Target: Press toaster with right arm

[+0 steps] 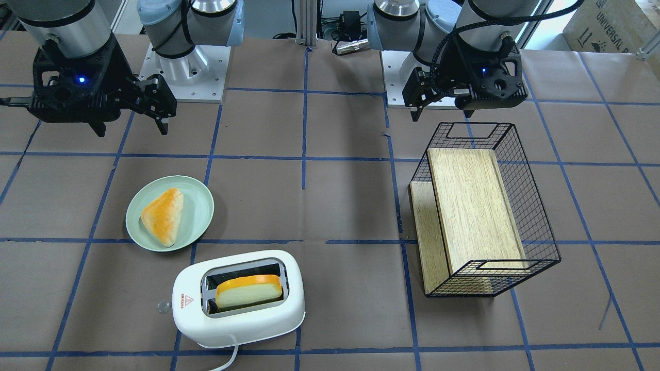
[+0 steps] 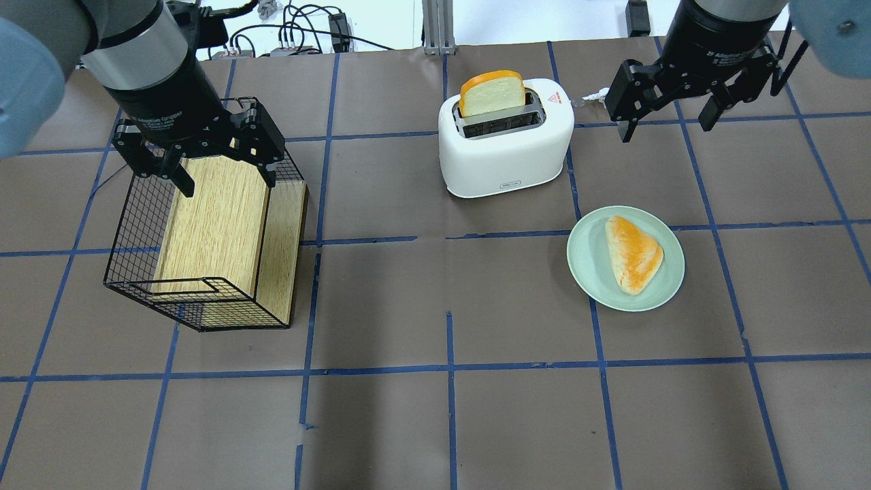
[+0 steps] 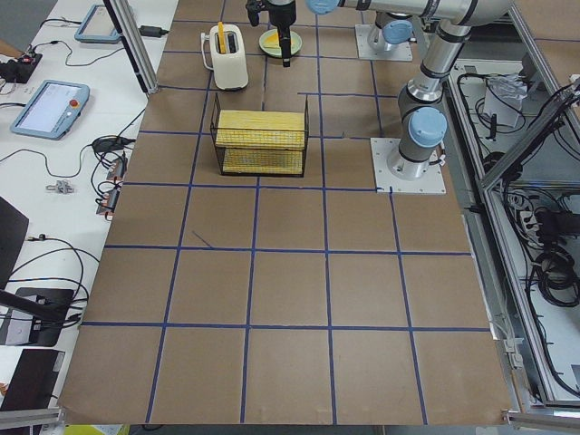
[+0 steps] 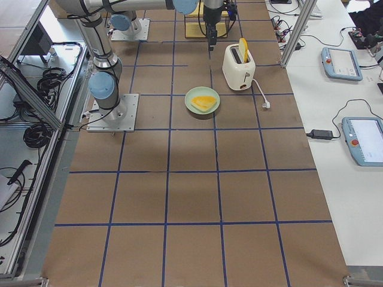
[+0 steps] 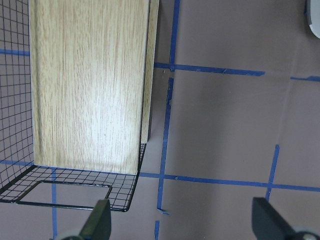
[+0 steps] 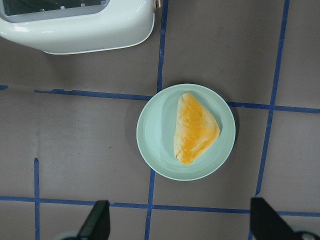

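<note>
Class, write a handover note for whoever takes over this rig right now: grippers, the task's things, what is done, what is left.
Right gripper: open, empty, raised above the table, apart from the white rounded plastic toaster.
Left gripper: open, empty, above the black wire basket.
Done: a bread slice stands in one toaster slot, sticking up.
Left: with the right arm, press down the toaster's clear end knob; it looks unpressed.

Overhead: toaster [image 2: 505, 153] at the worktop's [image 2: 476, 422] twelve o'clock; pastry [image 2: 633, 253] on plate [image 2: 588, 269] at its three, wire basket [image 2: 204, 306] at its nine.
</note>
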